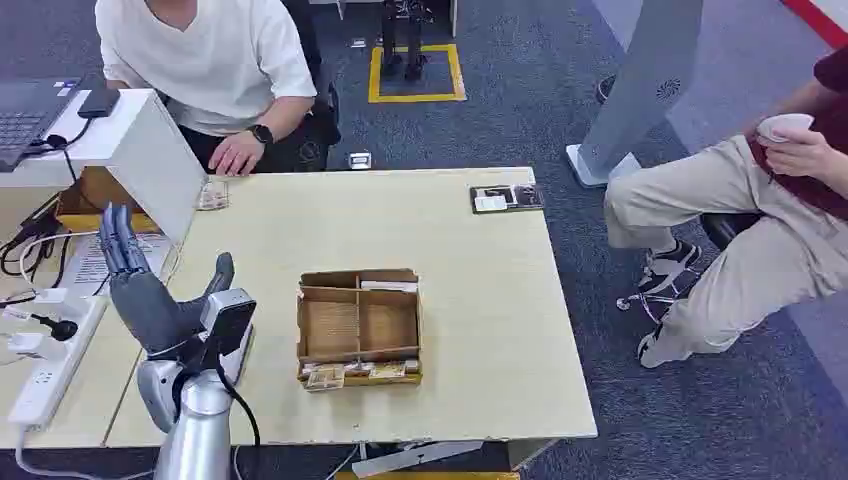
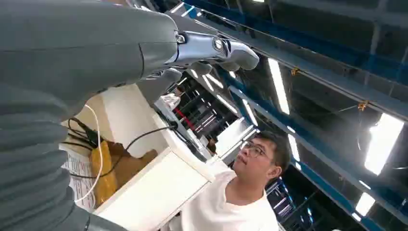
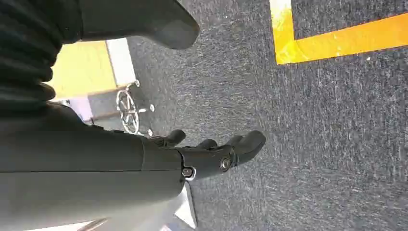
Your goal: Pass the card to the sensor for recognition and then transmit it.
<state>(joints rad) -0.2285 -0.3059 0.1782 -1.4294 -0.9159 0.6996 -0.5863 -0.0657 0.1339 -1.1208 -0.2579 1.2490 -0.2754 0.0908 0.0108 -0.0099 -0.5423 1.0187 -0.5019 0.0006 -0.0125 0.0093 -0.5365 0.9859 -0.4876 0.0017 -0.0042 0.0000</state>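
— Has it picked up a card yet?

— No. The left hand (image 1: 140,285) is raised, fingers (image 1: 120,240) straight up and spread, nothing in them. The right hand (image 3: 207,154) hangs over the carpet, fingers loosely curled and thumb apart, also holding nothing.

— So where's the card?

— I'd say in the cardboard box (image 1: 301,335), off to the thumb side of the left hand and lower than the fingertips. A row of cards (image 1: 360,371) lies along the box's near wall. It looks untouched.

— How should it go about it?

— My guess: tip the palm down first, then bring the fingers across to that near row and pinch a single card by its edge. The cards are packed close, so a broad grasp could drag several or shove the light box along the table (image 1: 480,330).

— And the sensor?

— Probably the black device (image 1: 508,197), well beyond the box from the fingers, though I can't tell for sure.

— Anything in the way?

— A white slanted stand (image 1: 150,150) is just behind the fingertips. A power strip (image 1: 45,375) and cables sit on the hand's outer side. One person's hand (image 1: 235,155) rests at the table's far edge; another person (image 1: 740,230) sits well clear.
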